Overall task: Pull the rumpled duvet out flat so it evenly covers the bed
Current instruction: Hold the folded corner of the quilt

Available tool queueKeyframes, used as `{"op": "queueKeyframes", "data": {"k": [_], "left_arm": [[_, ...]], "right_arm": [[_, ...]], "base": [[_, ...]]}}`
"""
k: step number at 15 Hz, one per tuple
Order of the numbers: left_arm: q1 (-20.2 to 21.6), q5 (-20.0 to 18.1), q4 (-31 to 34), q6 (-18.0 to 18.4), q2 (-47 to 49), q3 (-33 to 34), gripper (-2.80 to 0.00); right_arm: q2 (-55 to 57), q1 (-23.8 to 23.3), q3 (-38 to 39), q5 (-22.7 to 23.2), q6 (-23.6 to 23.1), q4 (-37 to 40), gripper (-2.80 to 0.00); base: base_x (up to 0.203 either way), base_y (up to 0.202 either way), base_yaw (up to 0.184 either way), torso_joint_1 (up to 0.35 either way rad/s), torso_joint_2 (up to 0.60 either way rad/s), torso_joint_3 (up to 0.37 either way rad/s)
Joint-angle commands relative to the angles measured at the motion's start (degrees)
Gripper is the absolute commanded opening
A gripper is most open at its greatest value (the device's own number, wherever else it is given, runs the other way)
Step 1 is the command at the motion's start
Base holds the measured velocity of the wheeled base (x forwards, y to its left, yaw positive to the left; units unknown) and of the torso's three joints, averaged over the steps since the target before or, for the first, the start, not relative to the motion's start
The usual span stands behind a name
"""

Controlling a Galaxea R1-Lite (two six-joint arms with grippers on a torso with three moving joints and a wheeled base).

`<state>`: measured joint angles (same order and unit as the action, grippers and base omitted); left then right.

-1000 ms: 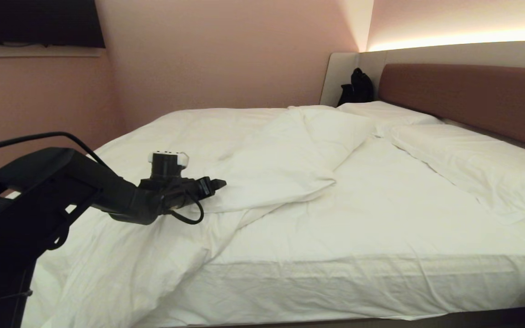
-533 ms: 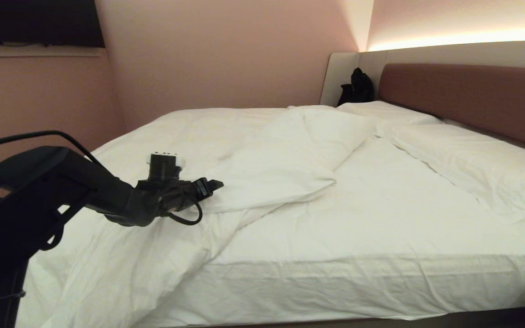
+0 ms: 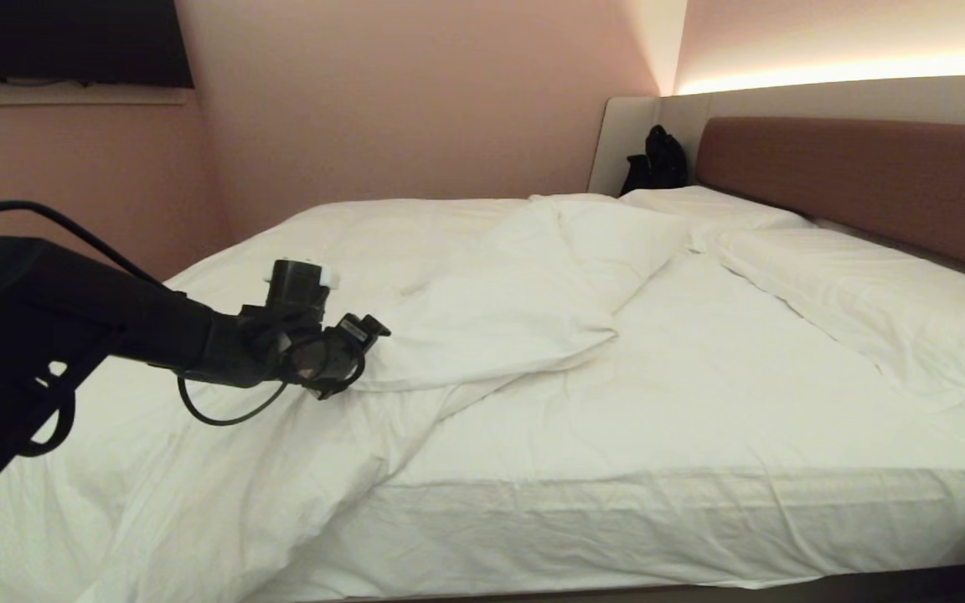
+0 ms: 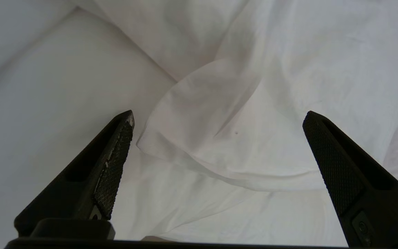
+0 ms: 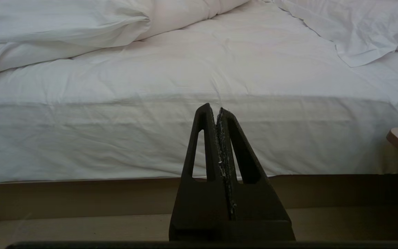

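Since a second ago the left gripper [image 3: 347, 352] has rolled at the wrist and drawn slightly back from the fold, jaws spread wide, nothing held. Duvet [image 3: 499, 301] lies bunched over the bed's [image 3: 583, 528] far-left half, folded corner [image 4: 192, 138] just ahead between the fingers. To do it well: drop onto that corner, pinch both layers, then pull toward 4 o'clock low and steady. Bare fitted sheet [image 3: 700, 402] at 5 o'clock, pillows [image 3: 859, 293] at 2, headboard [image 3: 868, 176] behind. Right gripper [image 5: 218, 114] parked low beside the mattress, jaws pressed together. Pink walls; black bag [image 3: 657, 159] at 1 o'clock.
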<state>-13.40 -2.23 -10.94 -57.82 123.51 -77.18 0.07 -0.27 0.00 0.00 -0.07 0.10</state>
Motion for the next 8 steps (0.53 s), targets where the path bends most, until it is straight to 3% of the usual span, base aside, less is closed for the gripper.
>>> {"op": "queueKeyframes", "data": {"k": [1, 4, 8], "left_arm": [[-0.1, 0.0, 0.5, -1.1, 2.2, -2.8, 0.0], [-0.3, 0.0, 1.0, -3.5, 4.9, -5.2, 0.0], [-1.2, 0.0, 2.0, -3.8, 6.3, -6.8, 0.0]], "right_arm": [[0.0, 0.0, 0.0, 0.0, 0.0, 0.0, -2.8], [0.0, 0.0, 0.0, 0.0, 0.0, 0.0, -2.8], [0.0, 0.0, 0.0, 0.0, 0.0, 0.0, -2.8]], "base": [[0.0, 0.0, 0.0, 0.0, 0.0, 0.0], [0.0, 0.0, 0.0, 0.0, 0.0, 0.0], [0.0, 0.0, 0.0, 0.0, 0.0, 0.0]]}}
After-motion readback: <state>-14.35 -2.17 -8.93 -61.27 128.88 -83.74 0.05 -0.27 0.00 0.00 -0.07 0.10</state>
